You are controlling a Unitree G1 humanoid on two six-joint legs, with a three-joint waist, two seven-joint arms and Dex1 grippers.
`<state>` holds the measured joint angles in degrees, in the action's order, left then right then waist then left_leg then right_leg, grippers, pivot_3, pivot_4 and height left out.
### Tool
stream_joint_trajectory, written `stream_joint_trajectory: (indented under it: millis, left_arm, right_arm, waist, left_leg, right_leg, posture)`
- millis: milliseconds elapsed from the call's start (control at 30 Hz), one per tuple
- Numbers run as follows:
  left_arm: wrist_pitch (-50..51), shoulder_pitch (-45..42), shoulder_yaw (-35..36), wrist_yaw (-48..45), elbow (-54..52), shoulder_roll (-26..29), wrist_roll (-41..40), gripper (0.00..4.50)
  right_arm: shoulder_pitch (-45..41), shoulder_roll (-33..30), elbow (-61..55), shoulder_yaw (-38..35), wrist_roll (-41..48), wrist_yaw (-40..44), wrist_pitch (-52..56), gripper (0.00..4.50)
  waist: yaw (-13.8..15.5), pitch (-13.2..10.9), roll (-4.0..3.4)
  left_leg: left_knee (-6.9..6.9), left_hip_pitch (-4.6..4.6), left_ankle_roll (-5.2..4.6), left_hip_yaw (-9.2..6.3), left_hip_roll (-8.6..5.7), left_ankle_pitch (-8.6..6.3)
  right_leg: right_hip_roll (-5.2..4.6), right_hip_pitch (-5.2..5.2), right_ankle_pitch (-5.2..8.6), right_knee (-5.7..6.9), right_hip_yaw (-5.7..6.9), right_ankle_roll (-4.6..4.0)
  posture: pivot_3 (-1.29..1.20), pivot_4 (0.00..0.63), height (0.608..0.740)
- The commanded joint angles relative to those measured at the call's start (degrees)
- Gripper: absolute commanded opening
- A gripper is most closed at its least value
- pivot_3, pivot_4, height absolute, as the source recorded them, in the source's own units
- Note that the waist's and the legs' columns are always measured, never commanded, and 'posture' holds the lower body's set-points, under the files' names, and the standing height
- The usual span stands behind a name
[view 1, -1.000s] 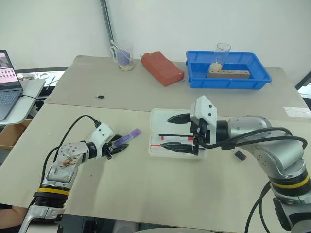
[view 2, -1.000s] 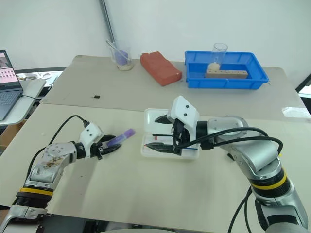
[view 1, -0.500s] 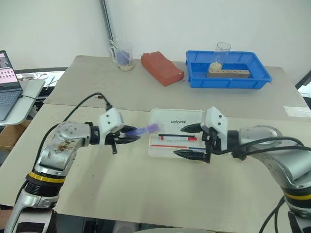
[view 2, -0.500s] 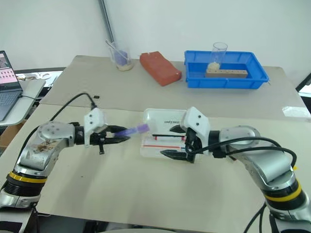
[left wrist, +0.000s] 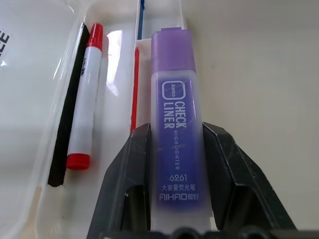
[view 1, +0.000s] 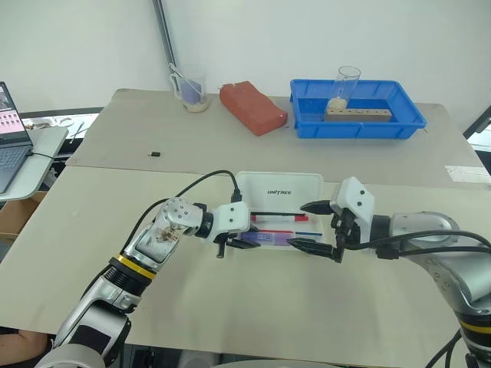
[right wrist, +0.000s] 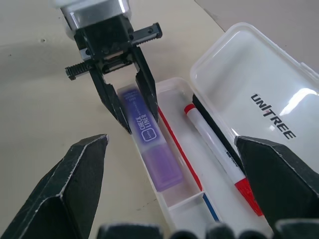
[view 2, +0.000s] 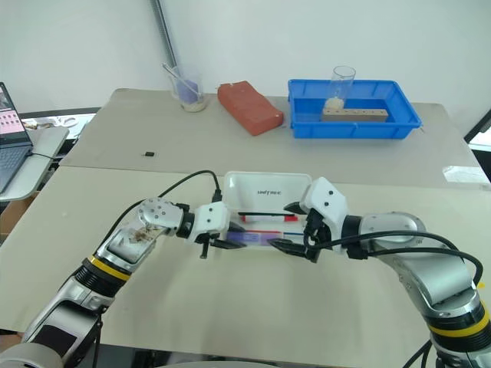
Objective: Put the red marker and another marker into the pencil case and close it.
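The white pencil case (view 1: 280,188) lies open mid-table, its "UNITREE" lid laid flat behind the base. The red marker (left wrist: 85,94) rests inside the base beside a black pen. My left gripper (view 1: 244,241) is shut on the tail of the purple highlighter (right wrist: 149,144), the other marker. The highlighter lies along the case's front compartment, next to a thin red pen; whether it rests on the floor there I cannot tell. At the right end of the case my right gripper (view 1: 298,225) is open, its fingers apart and holding nothing.
A blue tray (view 1: 414,123) with a glass and a wooden block stands at the back right. A red-brown brick (view 1: 253,107) and a plastic beaker (view 1: 192,90) are at the back. A small black piece (view 1: 156,153) lies far left, and a laptop (view 1: 11,146) sits off the table.
My left gripper carried the purple highlighter rightward from left of the case to its front compartment. The right gripper drew back off the case to its right end, still open.
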<state>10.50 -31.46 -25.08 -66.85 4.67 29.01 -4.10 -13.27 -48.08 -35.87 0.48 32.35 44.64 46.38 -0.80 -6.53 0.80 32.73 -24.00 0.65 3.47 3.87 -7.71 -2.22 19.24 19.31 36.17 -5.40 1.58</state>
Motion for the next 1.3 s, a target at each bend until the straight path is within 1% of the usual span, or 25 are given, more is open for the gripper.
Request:
stream_joint_trajectory:
  millis: [33,300,367,400,533,567,733,833,900,1000,1133,1267,1300]
  left_arm:
    - [-1.56,-2.29,1.44,-0.01,0.42,-0.49,0.15,0.95]
    - [-0.75,-2.61,1.86,0.00,0.60,-1.49,-0.31,0.95]
    - [-0.25,-2.43,2.01,0.19,0.17,-1.66,-0.54,1.99]
    - [-0.08,-2.45,2.09,0.42,0.09,-1.78,-0.53,2.26]
    - [0.99,-2.37,3.12,0.46,-3.47,-1.36,-1.59,4.26]
    - [1.33,-2.40,3.79,-0.05,-5.30,-1.12,-2.74,4.45]
    - [0.47,-3.11,6.13,-1.12,-10.63,-1.75,-6.54,4.45]
    - [-3.52,-2.63,6.44,-3.27,-13.08,-2.40,-8.99,4.45]
    - [-4.16,-2.17,6.02,-3.89,-14.03,-2.87,-9.92,4.45]
    - [-5.14,-1.73,5.27,-4.73,-14.66,-3.10,-10.19,4.45]
    - [-5.23,-1.87,5.81,-3.85,-15.36,-4.65,-11.64,4.45]
    - [-6.03,-1.38,5.90,-3.59,-15.34,-4.97,-11.47,4.45]
    - [-6.02,-1.28,5.91,-3.47,-15.46,-4.94,-11.51,4.50]
  right_arm:
    - [0.70,-0.59,-2.84,-2.84,0.80,-1.27,0.58,4.50]
    - [0.87,-0.71,-2.59,-3.29,1.05,-1.85,0.51,4.50]
    - [0.87,-0.69,-1.85,-3.19,0.61,-1.75,0.04,4.50]
    - [0.89,-0.67,-1.48,-3.12,0.37,-1.70,-0.21,4.50]
    - [2.44,-1.87,0.34,-4.67,-0.39,-0.73,-1.11,4.50]
    - [3.64,-2.91,1.44,-5.93,-0.77,0.04,-1.66,4.50]
    - [9.51,-8.23,7.44,-10.67,-3.77,3.89,-5.28,4.50]
    - [13.50,-10.49,16.13,-13.28,-6.38,7.09,-9.29,4.50]
    - [14.42,-11.53,21.26,-12.67,-8.49,8.84,-12.08,4.50]
    - [13.94,-12.22,25.85,-10.53,-11.21,10.33,-14.56,4.50]
    - [11.28,-12.00,30.19,-7.49,-14.07,10.40,-14.21,4.50]
    - [9.61,-12.59,32.32,-5.83,-15.89,10.46,-13.21,4.50]
    - [9.41,-12.62,32.75,-5.84,-16.02,10.48,-12.69,3.96]
  waist:
    - [0.15,0.00,0.01]
    - [0.06,-0.01,0.01]
    - [0.06,-0.01,0.01]
    - [0.06,-0.01,0.01]
    - [0.20,-0.01,0.01]
    - [0.26,0.00,0.00]
    - [0.28,-0.03,0.06]
    - [0.28,-0.04,0.06]
    - [0.21,-0.04,0.06]
    - [-0.05,-0.03,-0.02]
    - [-0.13,-0.03,-0.07]
    - [-0.01,-0.04,-0.10]
    - [0.05,-0.04,-0.10]
  left_leg:
    - [0.01,-0.01,0.00,0.00,0.00,0.00]
    - [0.01,-0.01,0.00,0.00,-0.01,0.00]
    - [0.01,-0.01,0.00,0.00,-0.01,0.00]
    - [0.01,-0.01,0.00,0.00,-0.01,0.00]
    - [0.02,-0.01,0.00,0.00,-0.02,0.00]
    - [0.02,-0.04,0.00,0.00,-0.02,0.00]
    - [0.08,-0.05,0.00,0.02,-0.04,0.00]
    - [0.09,-0.03,0.00,0.02,-0.04,0.00]
    - [0.09,-0.01,0.00,0.02,-0.05,0.00]
    - [0.12,0.00,-0.01,0.02,-0.05,0.00]
    - [0.11,0.12,-0.02,0.01,-0.05,0.00]
    - [0.13,0.12,-0.01,0.02,-0.06,0.00]
    - [0.13,0.13,-0.01,0.02,-0.06,0.00]
  right_leg:
    - [0.00,-0.01,0.00,-0.01,0.02,0.01]
    - [0.00,-0.01,-0.01,-0.01,0.01,0.04]
    - [0.00,-0.01,-0.01,-0.01,0.01,0.04]
    - [0.00,-0.01,-0.01,-0.01,0.01,0.04]
    - [0.00,-0.02,-0.01,-0.01,0.01,0.04]
    - [-0.01,-0.02,-0.01,-0.03,0.02,0.04]
    - [-0.05,-0.06,-0.02,-0.06,0.03,0.07]
    - [-0.04,-0.11,-0.02,-0.08,0.03,0.08]
    - [-0.04,-0.13,-0.02,-0.08,0.03,0.08]
    - [-0.02,-0.13,-0.02,-0.07,0.01,0.08]
    - [0.03,-0.19,-0.01,-0.06,-0.04,0.10]
    - [0.02,-0.22,-0.01,-0.06,-0.07,0.13]
    - [0.02,-0.23,-0.01,-0.07,-0.06,0.13]
  posture:
    - [0.00,0.150,0.740]
    - [0.00,0.150,0.740]
    - [0.00,0.150,0.740]
    - [0.00,0.150,0.740]
    - [0.00,0.150,0.740]
    - [0.00,0.150,0.740]
    - [0.00,0.150,0.740]
    - [0.00,0.150,0.740]
    - [0.00,0.150,0.740]
    - [0.00,0.150,0.740]
    - [0.00,0.150,0.740]
    - [0.00,0.150,0.740]
    - [0.00,0.150,0.740]
